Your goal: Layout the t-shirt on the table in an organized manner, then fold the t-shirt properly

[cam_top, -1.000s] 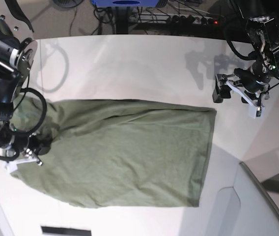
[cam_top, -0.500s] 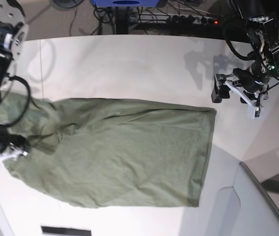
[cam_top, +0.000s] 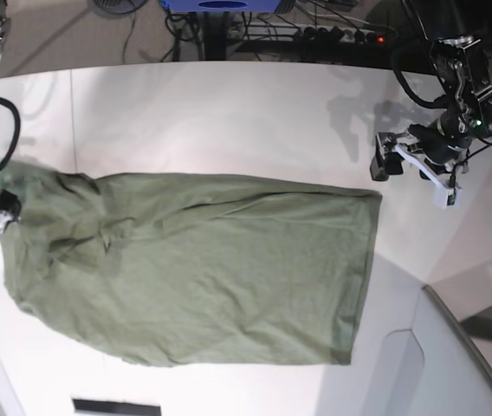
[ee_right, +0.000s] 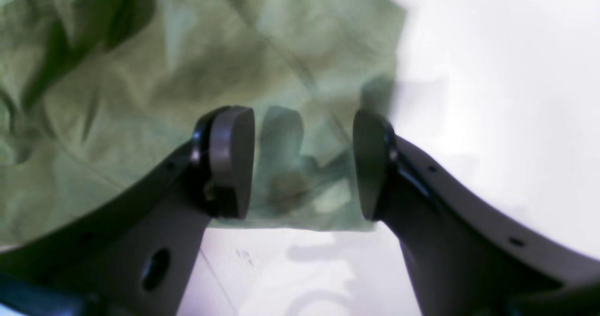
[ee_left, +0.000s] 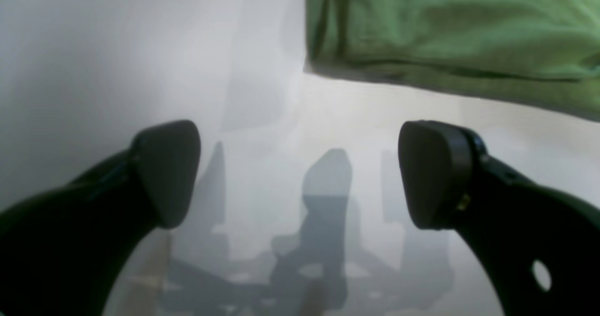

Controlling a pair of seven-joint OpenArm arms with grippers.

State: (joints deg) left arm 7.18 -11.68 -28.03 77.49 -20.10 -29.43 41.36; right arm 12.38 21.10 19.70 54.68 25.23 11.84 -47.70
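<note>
The t-shirt (cam_top: pixel 194 269) lies spread across the white surface (cam_top: pixel 229 121), stretched long from the left side of the base view toward the middle. Its straight hem faces the right side of that view, and the bunched, wrinkled part sits at the far left. Shallow creases run along the cloth, and its lower left corner curves round.

The left end effector (cam_top: pixel 412 165) hovers over bare surface near the upper right of the base view, just beyond the hem corner of the t-shirt and apart from it. In the left wrist view its two dark fingers (ee_left: pixel 164 170) stand wide apart with nothing between them, and the green hem (ee_left: pixel 445 77) lies ahead of them, not touched. Their shadow falls on the surface below.

The right end effector (ee_right: pixel 302 161) is at the far left edge of the base view, over the bunched end of the t-shirt. In the right wrist view its fingers (ee_right: pixel 229 161) are apart with a clear gap, and crumpled cloth shows beneath and between them. The cloth does not look pinched by either pad. The edge of the cloth ends just below the fingertips, with white surface beyond.

A grey panel (cam_top: pixel 454 364) sits at the lower right corner of the base view, and cables (cam_top: pixel 315 35) run along the floor behind the surface.
</note>
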